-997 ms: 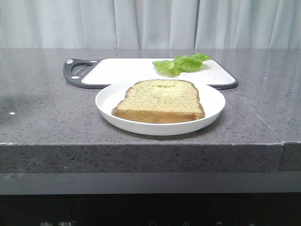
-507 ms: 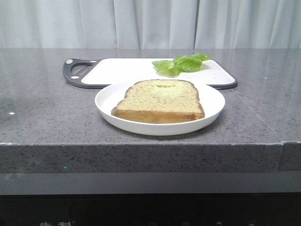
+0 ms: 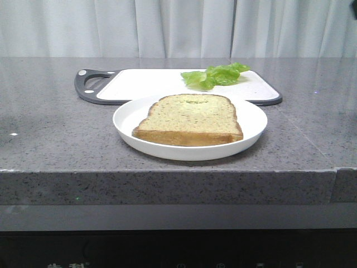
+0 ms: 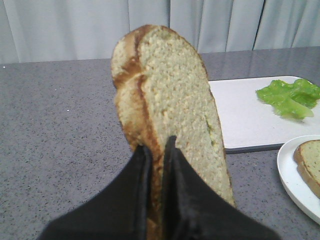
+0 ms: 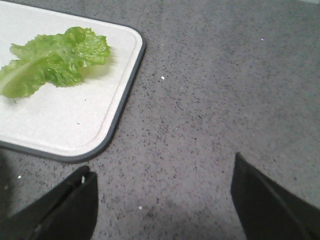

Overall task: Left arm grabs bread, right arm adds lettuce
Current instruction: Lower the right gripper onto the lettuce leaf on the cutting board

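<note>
My left gripper (image 4: 156, 145) is shut on the bread (image 4: 170, 95), a thick slice with a golden-brown crust, and holds it upright on edge above the grey counter. The lettuce (image 3: 215, 75) lies on the far right part of the white cutting board (image 3: 145, 84); it also shows in the left wrist view (image 4: 290, 96) and in the right wrist view (image 5: 52, 60). My right gripper (image 5: 162, 167) is open and empty over bare counter, just off the board's corner (image 5: 115, 130), a short way from the lettuce. Only the tip of my right gripper shows in the front view, at the top right edge.
A white plate (image 3: 125, 120) in front of the board holds another slice with a green smear (image 3: 192, 117); its edge shows in the left wrist view (image 4: 295, 180). The counter's front edge runs just before the plate. Grey curtains hang behind.
</note>
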You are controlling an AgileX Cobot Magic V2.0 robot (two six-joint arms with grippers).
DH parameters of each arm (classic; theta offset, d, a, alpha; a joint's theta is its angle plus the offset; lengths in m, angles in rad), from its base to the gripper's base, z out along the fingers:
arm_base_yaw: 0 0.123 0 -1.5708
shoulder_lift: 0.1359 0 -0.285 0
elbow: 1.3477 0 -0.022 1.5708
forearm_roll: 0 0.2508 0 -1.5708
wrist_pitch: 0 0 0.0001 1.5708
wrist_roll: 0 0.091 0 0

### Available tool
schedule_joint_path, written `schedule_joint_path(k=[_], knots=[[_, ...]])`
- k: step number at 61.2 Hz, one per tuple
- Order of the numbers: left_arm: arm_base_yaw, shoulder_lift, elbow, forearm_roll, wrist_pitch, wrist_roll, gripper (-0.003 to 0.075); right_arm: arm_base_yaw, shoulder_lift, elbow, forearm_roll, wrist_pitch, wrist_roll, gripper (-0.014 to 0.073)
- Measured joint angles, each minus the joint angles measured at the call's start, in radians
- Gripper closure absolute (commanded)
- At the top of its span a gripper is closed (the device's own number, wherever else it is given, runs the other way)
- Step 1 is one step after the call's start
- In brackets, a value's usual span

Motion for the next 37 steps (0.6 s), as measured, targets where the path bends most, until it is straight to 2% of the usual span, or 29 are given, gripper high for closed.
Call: schedule_joint_path(k=[19, 37], knots=[[0.000, 0.000, 0.000, 0.000, -0.002, 0.000, 0.0739, 0.127, 0.387, -0.347, 0.015, 0.127, -0.121, 0.0034], [0.000, 0.000, 0.000, 0.000, -0.002, 0.000, 0.0739, 0.148, 0.659, -0.669, 0.133, 0.287, -0.312, 0.0034]])
